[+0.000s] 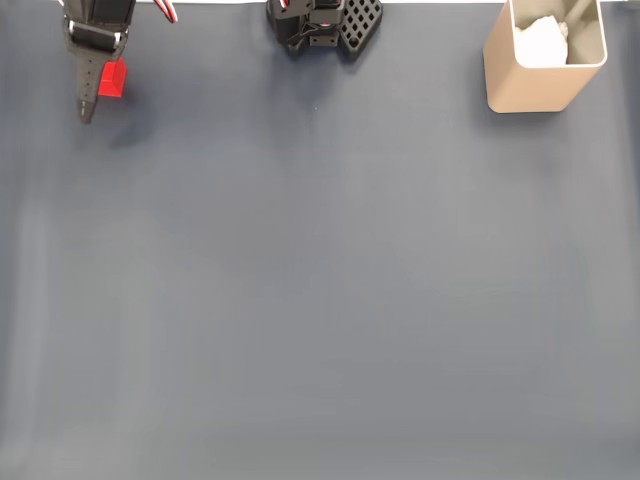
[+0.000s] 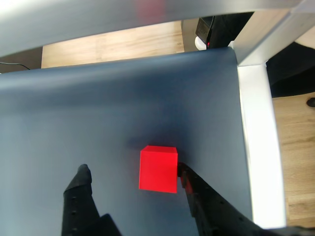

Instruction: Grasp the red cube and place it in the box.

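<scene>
Red against the dark blue-grey mat, the cube (image 1: 112,79) sits at the far left of the worktop (image 1: 320,300) in the fixed view, right beside the black arm that reaches down over it from the top edge. The fingers (image 1: 88,108) point toward the near side there, their tip just past the cube.

In the wrist view the cube (image 2: 158,168) lies flat on the mat between the two fingers. The right finger (image 2: 189,183) touches or nearly touches the cube's right face, while the left finger (image 2: 81,179) stands well apart from its left face, so the grasp is wide and not closed on anything. Beyond the mat's edge, a white frame and wooden floor show on the right.

The tan box (image 1: 545,60) stands upright at the far right of the worktop, well apart from the cube, with something white inside it. Between them, at the far edge, sits the black perforated gripper (image 1: 325,25) of a second arm.
</scene>
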Controlling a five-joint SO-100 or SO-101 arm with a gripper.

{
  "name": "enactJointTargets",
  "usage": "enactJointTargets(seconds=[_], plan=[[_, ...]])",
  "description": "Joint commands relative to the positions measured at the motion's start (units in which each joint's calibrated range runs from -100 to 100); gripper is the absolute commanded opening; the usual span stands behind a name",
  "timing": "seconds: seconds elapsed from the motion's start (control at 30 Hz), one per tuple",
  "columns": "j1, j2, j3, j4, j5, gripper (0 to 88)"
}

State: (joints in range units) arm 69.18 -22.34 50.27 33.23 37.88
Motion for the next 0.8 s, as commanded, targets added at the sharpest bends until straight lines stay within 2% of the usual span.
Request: enactJointTargets(seconds=[0.0,0.53,0.77], plan=[[-0.6,-0.7,-0.2,-1.0,-0.5,40.0],[-1.9,-0.9,-1.0,0.9,0.5,20.6],[-2.6,-0.1,-4.0,7.0,2.1,10.3]])
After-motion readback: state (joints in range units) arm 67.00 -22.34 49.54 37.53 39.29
